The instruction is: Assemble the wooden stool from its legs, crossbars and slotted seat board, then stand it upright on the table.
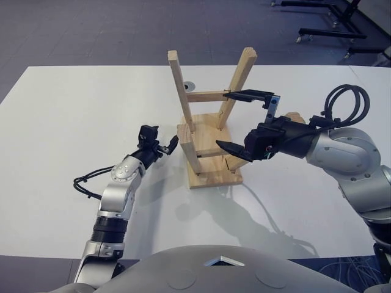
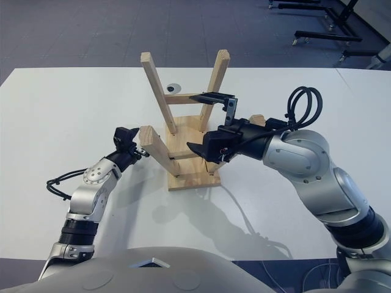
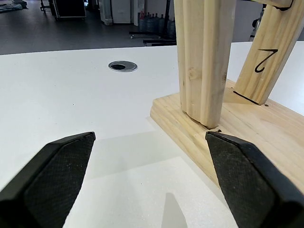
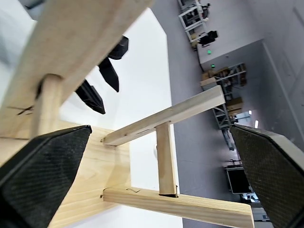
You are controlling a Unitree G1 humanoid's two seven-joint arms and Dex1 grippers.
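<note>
from my head cameras i am seeing the whole stool [image 1: 208, 135] sitting upside down on the white table [image 1: 73, 122]. the seat board [image 1: 215, 177] is lying flat and the legs are pointing up and splaying outward. a crossbar [image 1: 204, 96] is joining the two far legs high up, and a shorter bar is running low beside the near leg [image 1: 189, 146].

my left wrist camera is giving me closer detail. it is showing the joint where the far left leg is entering the board, a pencilled mark on the leg behind it, and a round metal grommet [image 3: 122, 66] sitting in the tabletop beyond. my right wrist camera is looking along the frame from the other side. it is showing a crossbar seated in notches between two legs and a thinner bar [image 4: 47, 104] going into the nearest leg.

the wood is looking pale and unfinished, with square-cut legs and a rectangular board.

my left gripper [image 1: 162, 143] is hanging wide open, low over the table just beside the board's left edge, and is gripping nothing. the near leg is standing off to one side of the gap rather than inside it.

my right gripper [image 1: 223, 119] is also spread wide and holding nothing, on the stool's right side. its upper finger's tip is sitting at the far crossbar's right end, and its lower finger is pointing at the board near the leg bases.
</note>
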